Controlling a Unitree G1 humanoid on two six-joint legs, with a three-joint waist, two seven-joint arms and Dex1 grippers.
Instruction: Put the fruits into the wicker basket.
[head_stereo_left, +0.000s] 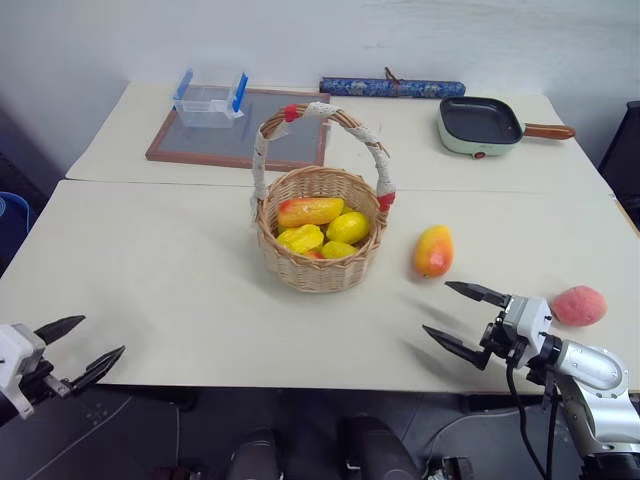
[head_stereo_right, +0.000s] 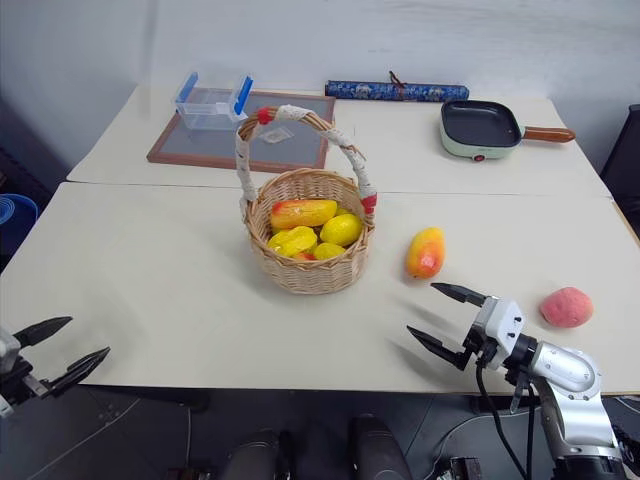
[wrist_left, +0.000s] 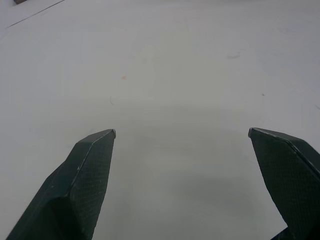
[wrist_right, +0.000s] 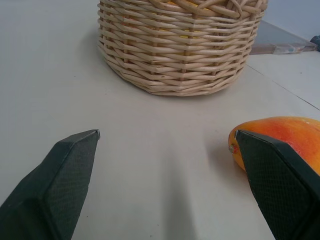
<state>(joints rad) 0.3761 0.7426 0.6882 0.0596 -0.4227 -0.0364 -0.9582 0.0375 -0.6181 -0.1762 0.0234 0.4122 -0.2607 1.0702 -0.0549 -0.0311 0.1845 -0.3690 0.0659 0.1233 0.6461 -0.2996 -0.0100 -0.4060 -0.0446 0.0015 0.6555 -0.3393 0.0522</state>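
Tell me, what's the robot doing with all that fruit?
It is putting fruit into the wicker basket, which already holds several yellow-orange fruits. A mango and a peach lie on the table, outside the basket. The right gripper is open and empty near the mango. The left gripper is open too, holding nothing.
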